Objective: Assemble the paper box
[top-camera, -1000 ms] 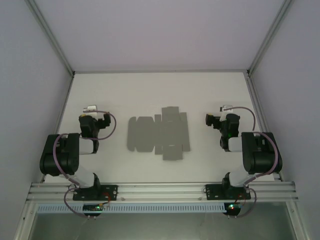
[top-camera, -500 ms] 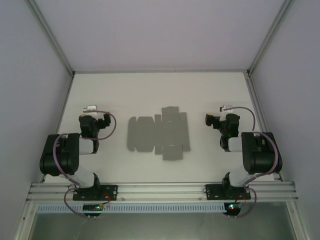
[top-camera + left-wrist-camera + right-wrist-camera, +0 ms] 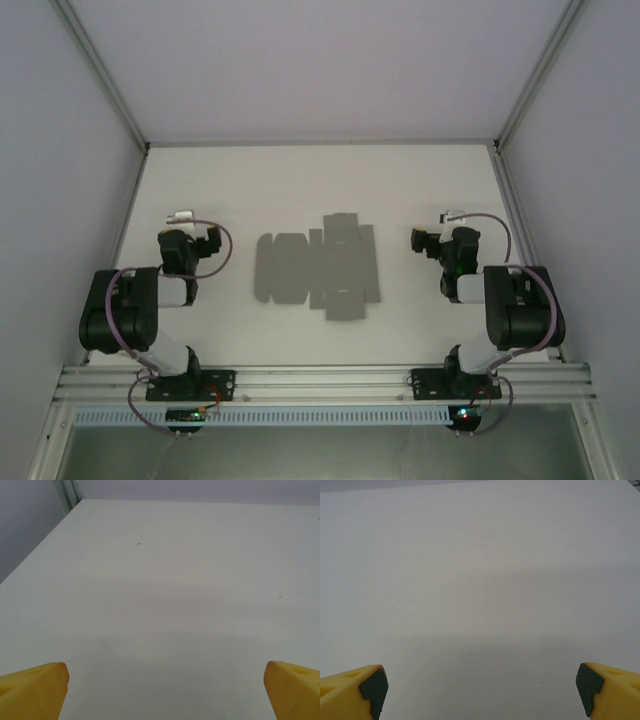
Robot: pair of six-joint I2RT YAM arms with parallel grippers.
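Note:
The paper box [image 3: 318, 267] lies flat as a grey die-cut sheet with flaps in the middle of the white table [image 3: 320, 185], between the two arms. My left gripper [image 3: 181, 222] rests to the left of the sheet, well apart from it. Its yellow fingertips [image 3: 35, 687] stand wide apart at the bottom corners of the left wrist view, open over bare table. My right gripper [image 3: 449, 222] sits to the right of the sheet, also apart from it. Its yellow fingertips [image 3: 607, 690] with dark pads are spread wide, open and holding nothing.
White walls with metal corner posts [image 3: 100, 80] enclose the table on the left, back and right. An aluminium rail [image 3: 320, 380] carrying both arm bases runs along the near edge.

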